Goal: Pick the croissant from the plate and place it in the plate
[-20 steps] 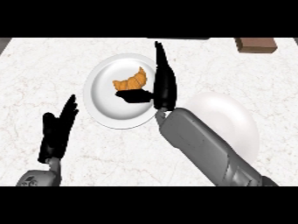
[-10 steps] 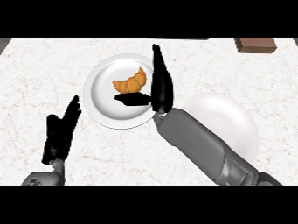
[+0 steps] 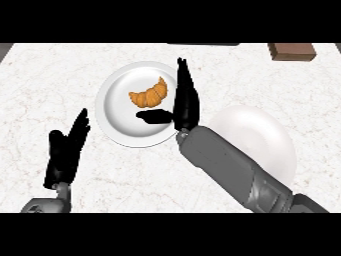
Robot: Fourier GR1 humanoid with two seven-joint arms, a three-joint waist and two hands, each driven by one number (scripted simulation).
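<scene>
White marbled counter (image 3: 40,90). Bears a first plate (image 3: 114,100) near the middle, a second plate (image 3: 258,132) near its right. Also bears a brown block (image 3: 291,51) at the far right corner.

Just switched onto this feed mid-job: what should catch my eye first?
The orange croissant on the white plate at the counter's middle stands out first. The right robot hand stands open at that plate's right edge, thumb over the plate, apart from the croissant. A second plate lies to its right, partly behind the forearm; the left robot hand rests open at lower left.
</scene>
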